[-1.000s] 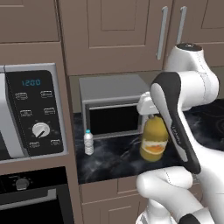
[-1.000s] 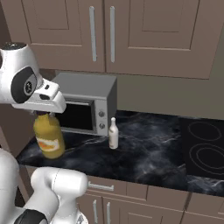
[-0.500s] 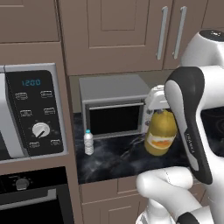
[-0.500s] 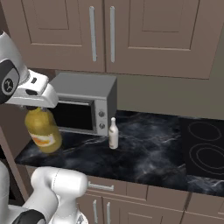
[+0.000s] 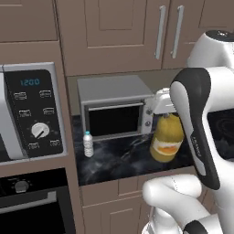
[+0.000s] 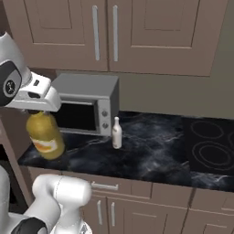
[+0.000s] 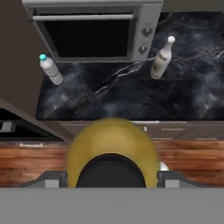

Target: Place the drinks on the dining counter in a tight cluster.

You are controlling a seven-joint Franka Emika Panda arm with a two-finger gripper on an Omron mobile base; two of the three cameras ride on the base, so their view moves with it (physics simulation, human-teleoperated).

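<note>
Compared with one second ago, the juice jug (image 5: pixel 166 138) has been lifted higher and carried outward from the black marble counter (image 5: pixel 119 160); in the left base view it has shifted to the right, and in the right base view to the left and forward. The water bottle (image 5: pixel 88 144) and the white bottle (image 6: pixel 117 133) are unchanged in position, and the base cameras have moved slightly.

At the far left of the left base view, a wall oven panel (image 5: pixel 32 114) with a digital display and a round dial is seen. Just to its right, the small clear water bottle with a blue cap stands upright on the counter, in front of the left end of the microwave (image 5: pixel 114 109), a grey boxy unit with a dark glass door. The counter surface is glossy black with white veins. The slim white bottle, narrow at the neck, stands upright in front of the right end of the microwave, near its control knobs.

The juice jug is squat and rounded, yellow-orange, with a dark cap and a pale label band. It is held aloft by the gripper (image 5: pixel 165 106), the jaws being clenched on its neck from above. In the hand view the jug (image 7: pixel 112 153) is seen below the counter's front edge, over the brown wooden floor (image 7: pixel 188 162), clear of the counter. Whether the jug contains liquid cannot be told beyond its uniform colour. Brown panelled cabinets (image 6: pixel 119 32) with metal bar handles hang above.
</note>
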